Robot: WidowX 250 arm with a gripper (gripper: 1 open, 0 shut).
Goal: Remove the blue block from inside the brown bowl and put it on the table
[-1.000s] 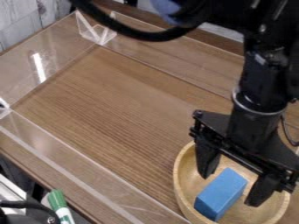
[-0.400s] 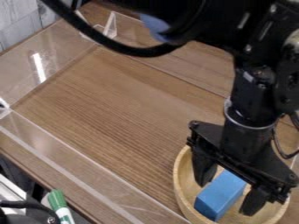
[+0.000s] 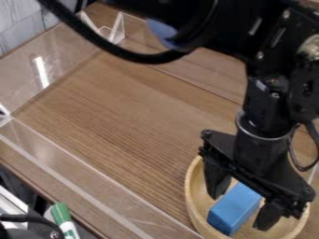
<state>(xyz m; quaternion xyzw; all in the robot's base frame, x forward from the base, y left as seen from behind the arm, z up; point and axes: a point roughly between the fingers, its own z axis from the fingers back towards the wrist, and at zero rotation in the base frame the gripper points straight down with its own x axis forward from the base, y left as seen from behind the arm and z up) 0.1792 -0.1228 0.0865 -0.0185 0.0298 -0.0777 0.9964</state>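
Nearest, the blue block (image 3: pixel 233 209) lies inside the brown bowl (image 3: pixel 197 199), toward its near side. Above the bowl, the black gripper (image 3: pixel 242 203) stands wide, its fingers about the block, though contact is hard to judge. Best centre both fingers before closing, then lift straight past the rim. Beyond the bowl, the table (image 3: pixel 118 107) offers a landing place.
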